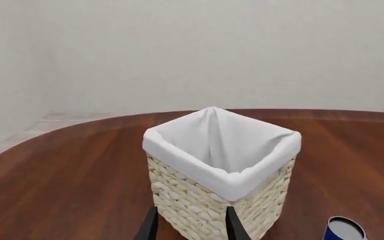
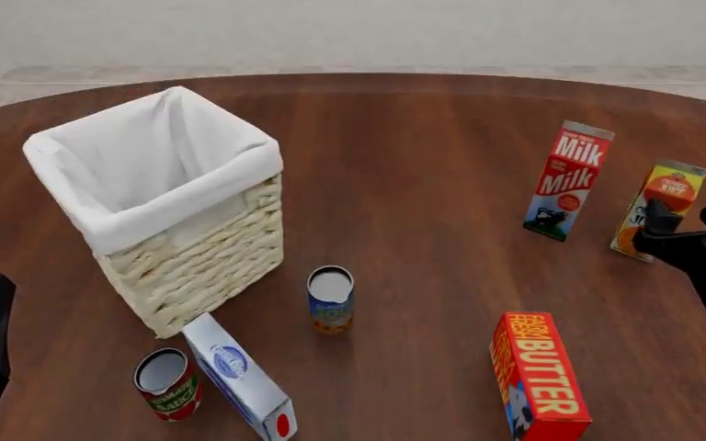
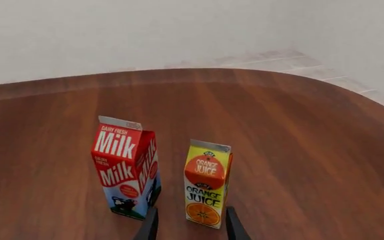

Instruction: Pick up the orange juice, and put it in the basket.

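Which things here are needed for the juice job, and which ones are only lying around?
Needed: orange juice, basket, right gripper open in front of the juice.
Only lying around: milk, butter, two cans, white-blue box.

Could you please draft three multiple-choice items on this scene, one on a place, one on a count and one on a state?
1. The orange juice stands beside:
A. the basket
B. the milk carton
C. the butter box

2. Cans standing upright on the table:
A. one
B. two
C. four

3. The basket is:
A. upright and empty
B. tipped over
C. holding a carton

Answers:
1 B: the milk carton stands just to its left on the table's right side.
2 B: one near the basket's front corner, one nearer mid-table.
3 A: the left wrist view shows only white liner inside.
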Action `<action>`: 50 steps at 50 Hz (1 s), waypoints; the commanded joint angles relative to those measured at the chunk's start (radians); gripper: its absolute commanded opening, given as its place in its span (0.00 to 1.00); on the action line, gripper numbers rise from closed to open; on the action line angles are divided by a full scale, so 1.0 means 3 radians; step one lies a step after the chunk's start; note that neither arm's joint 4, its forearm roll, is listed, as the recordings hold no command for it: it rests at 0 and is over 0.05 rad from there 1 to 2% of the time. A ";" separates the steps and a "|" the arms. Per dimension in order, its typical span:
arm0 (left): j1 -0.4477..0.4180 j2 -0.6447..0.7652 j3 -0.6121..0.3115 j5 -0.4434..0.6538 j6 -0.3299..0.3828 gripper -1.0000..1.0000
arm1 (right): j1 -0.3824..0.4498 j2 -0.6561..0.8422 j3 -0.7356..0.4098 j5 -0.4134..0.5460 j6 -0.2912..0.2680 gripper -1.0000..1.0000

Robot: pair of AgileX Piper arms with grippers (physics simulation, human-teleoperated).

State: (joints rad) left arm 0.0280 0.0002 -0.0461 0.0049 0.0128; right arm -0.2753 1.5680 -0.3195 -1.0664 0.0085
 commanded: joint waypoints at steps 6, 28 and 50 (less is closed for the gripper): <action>0.0021 0.0000 0.0014 -0.0022 0.0015 1.00 | -0.0024 0.0355 -0.0244 0.0017 -0.0006 1.00; 0.0026 0.0000 0.0000 -0.0014 0.0005 1.00 | -0.0081 0.0492 -0.0413 0.0104 -0.0008 1.00; -0.0006 0.0000 -0.0006 0.0038 -0.0105 1.00 | -0.0143 0.0678 -0.0513 0.0086 0.0026 1.00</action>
State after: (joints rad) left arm 0.0284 0.0002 -0.0459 0.0133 -0.0140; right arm -0.3097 1.7614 -0.4618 -1.0472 0.0116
